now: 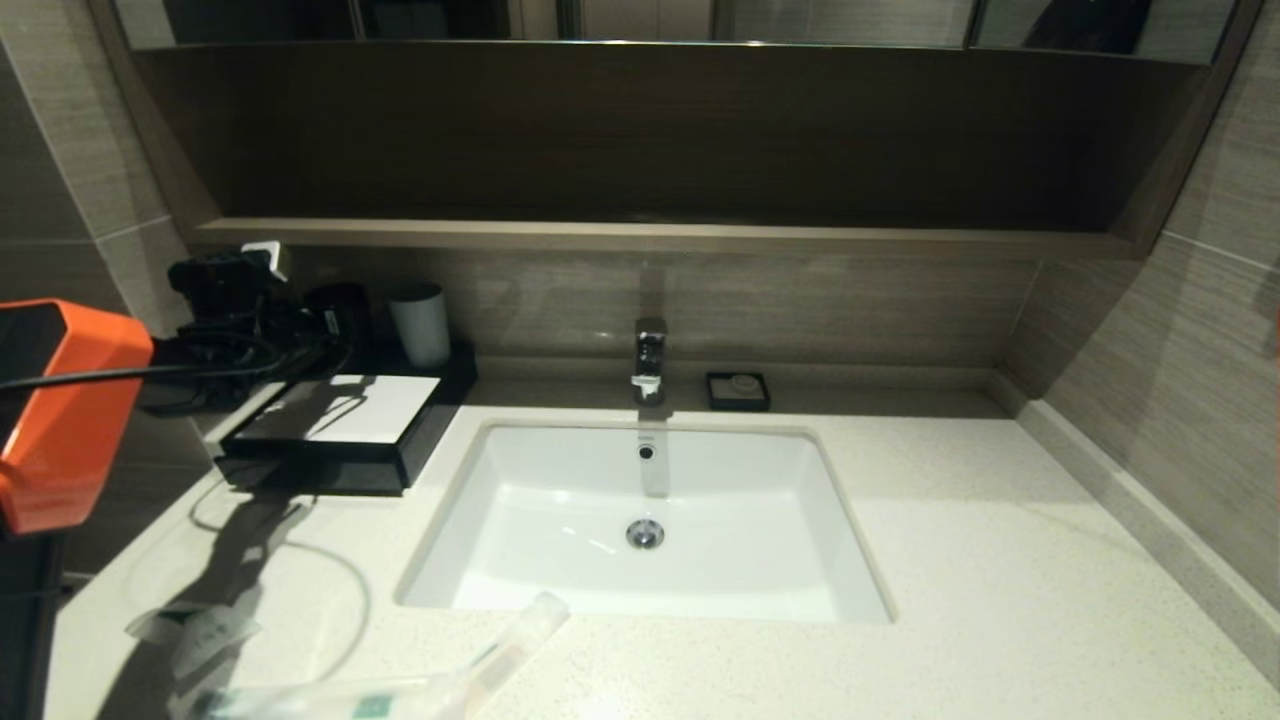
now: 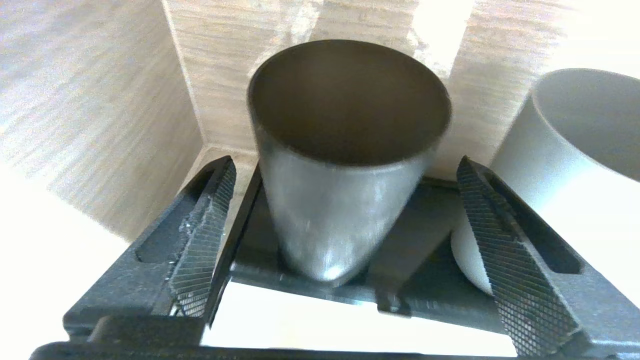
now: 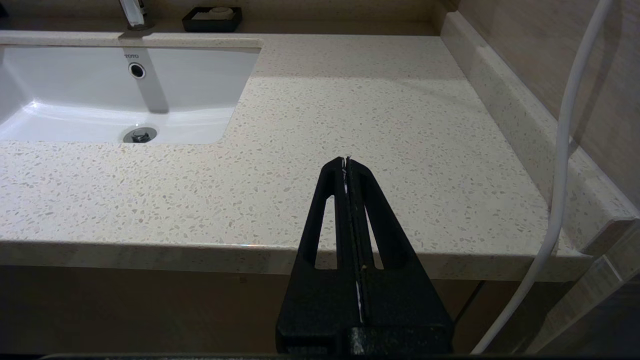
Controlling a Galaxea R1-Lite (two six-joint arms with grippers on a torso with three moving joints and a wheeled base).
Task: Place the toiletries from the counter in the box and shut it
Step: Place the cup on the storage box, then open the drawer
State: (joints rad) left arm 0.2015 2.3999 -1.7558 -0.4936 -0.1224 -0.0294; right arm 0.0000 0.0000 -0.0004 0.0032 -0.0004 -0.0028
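A black box [image 1: 300,455] with a white top face stands at the counter's back left; I cannot tell if it is open. Wrapped toiletries lie at the front left: a long clear packet [image 1: 470,665] and a smaller crumpled one [image 1: 195,630]. My left gripper [image 1: 225,285] hovers over the back left of the box, open, its fingers [image 2: 210,225] on either side of a dark cup [image 2: 345,150] without touching it. My right gripper [image 3: 346,160] is shut and empty above the counter's front right edge; it does not show in the head view.
A pale cup [image 1: 420,325] stands beside the dark cup [image 1: 340,305] on a black tray [image 2: 430,240]. The sink [image 1: 850,540], faucet [image 1: 650,360] and a soap dish [image 1: 737,390] fill the middle. A thin cable's shadow loops on the counter's left. A white cable [image 3: 565,150] hangs at the right wall.
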